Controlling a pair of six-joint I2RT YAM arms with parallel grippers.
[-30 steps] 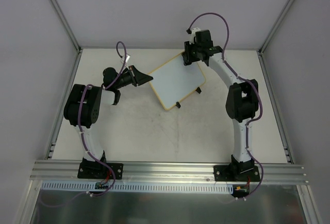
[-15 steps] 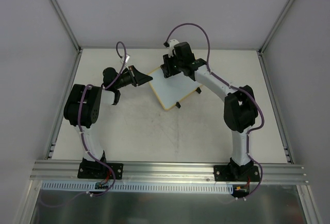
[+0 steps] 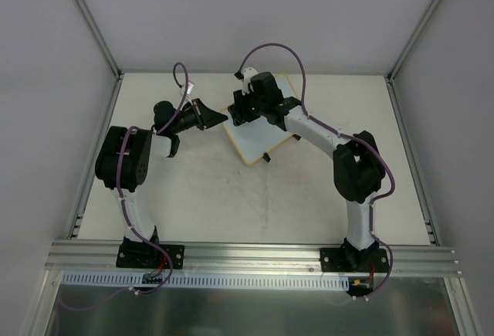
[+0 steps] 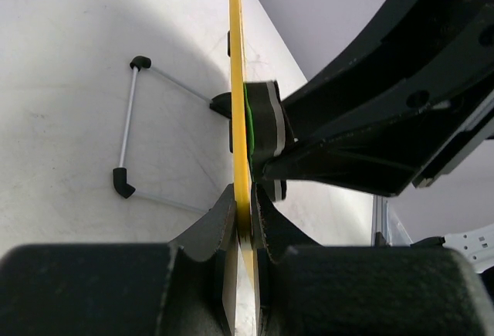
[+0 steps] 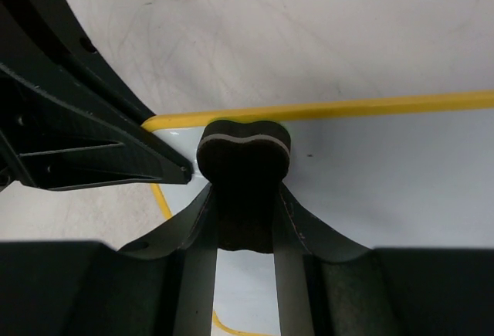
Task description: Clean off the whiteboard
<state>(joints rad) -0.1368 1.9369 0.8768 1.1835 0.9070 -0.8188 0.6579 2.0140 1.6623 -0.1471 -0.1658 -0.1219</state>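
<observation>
Here, left hand point(image 4: 245, 201) clamped on whiteboard point(image 5: 401, 174) edge, right hand point(image 5: 245, 197) gripping black eraser point(image 5: 244, 147) against its corner, wire stand point(image 4: 127, 127) behind.

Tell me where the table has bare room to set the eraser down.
Bare table lies between the two arm bases, nearer than the whiteboard, and at the far right corner. Crowded: the board's left corner, where the left gripper clamps the frame and the right gripper holds the eraser.
</observation>
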